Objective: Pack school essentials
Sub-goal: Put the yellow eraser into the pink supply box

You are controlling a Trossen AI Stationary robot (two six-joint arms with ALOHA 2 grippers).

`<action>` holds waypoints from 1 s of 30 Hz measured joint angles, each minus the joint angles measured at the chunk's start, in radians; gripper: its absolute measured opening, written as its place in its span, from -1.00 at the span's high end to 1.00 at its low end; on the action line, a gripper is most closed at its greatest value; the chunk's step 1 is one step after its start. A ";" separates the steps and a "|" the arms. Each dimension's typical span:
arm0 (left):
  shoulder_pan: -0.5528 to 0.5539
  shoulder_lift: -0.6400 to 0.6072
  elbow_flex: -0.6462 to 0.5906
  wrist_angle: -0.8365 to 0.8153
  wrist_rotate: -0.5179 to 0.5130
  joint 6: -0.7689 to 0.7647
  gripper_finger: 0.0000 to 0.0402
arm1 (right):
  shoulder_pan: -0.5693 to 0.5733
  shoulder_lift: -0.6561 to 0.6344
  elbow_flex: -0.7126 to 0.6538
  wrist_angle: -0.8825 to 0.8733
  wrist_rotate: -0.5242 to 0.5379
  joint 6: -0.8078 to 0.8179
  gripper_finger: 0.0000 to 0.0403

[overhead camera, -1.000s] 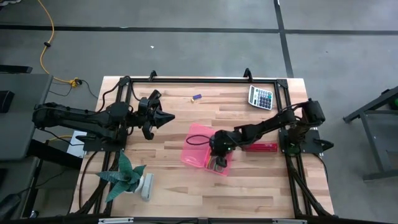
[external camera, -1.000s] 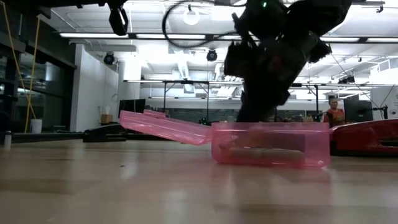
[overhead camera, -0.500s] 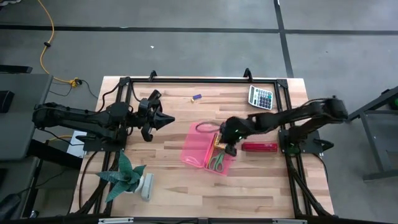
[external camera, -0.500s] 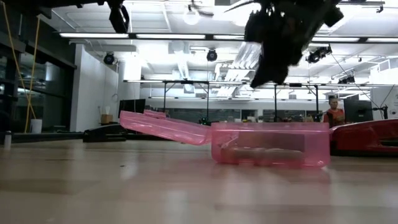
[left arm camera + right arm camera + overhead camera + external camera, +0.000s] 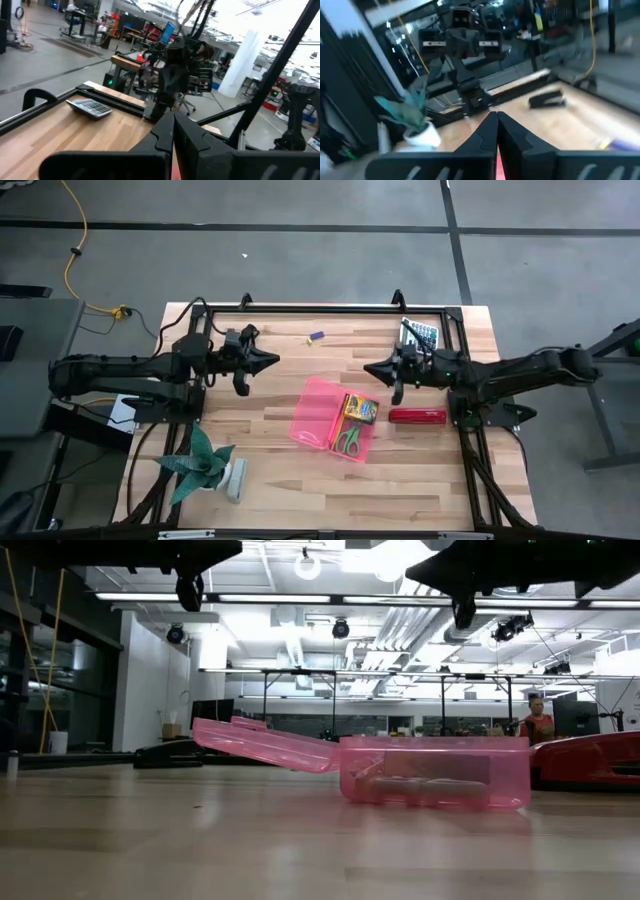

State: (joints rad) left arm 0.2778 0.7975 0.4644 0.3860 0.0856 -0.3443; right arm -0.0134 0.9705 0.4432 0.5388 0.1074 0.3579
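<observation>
- School essentials sat in a translucent pink plastic case (image 5: 335, 420) near the middle of the wooden table (image 5: 300, 490), its hinged lid lying open flat toward the left.
- Inside the case lay green-handled scissors (image 5: 348, 439) and, just beside them toward the far edge, a yellow-green crayon box (image 5: 360, 408).
- A potted green plant (image 5: 200, 465) stood near the front left corner.
- A red stapler (image 5: 418, 416) lay right of the pink case.
- The left gripper (image 5: 268, 361) hung above the left side, fingers together, empty.
- The right gripper (image 5: 372, 369) hung above the right side, pointing inward, fingers together, empty.
- A small blue eraser (image 5: 317, 336) and a grey calculator (image 5: 420, 336) lay by the far edge.
</observation>
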 joint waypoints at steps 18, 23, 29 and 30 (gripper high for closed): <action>0.005 0.000 0.000 0.007 -0.048 0.053 1.00 | -0.100 -0.017 0.053 -0.030 -0.216 -0.268 1.00; 0.005 0.000 0.000 -0.001 -0.048 0.114 1.00 | -0.100 -0.017 0.053 -0.035 -0.216 -0.288 1.00; 0.005 0.000 0.000 -0.001 -0.045 0.122 1.00 | -0.100 -0.017 0.053 -0.036 -0.216 -0.287 1.00; 0.005 0.000 0.000 -0.001 -0.045 0.121 1.00 | -0.100 -0.017 0.053 -0.037 -0.216 -0.284 1.00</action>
State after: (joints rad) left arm 0.2829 0.7979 0.4644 0.3854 0.0410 -0.2231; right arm -0.1135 0.9539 0.4961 0.5017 -0.1085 0.0741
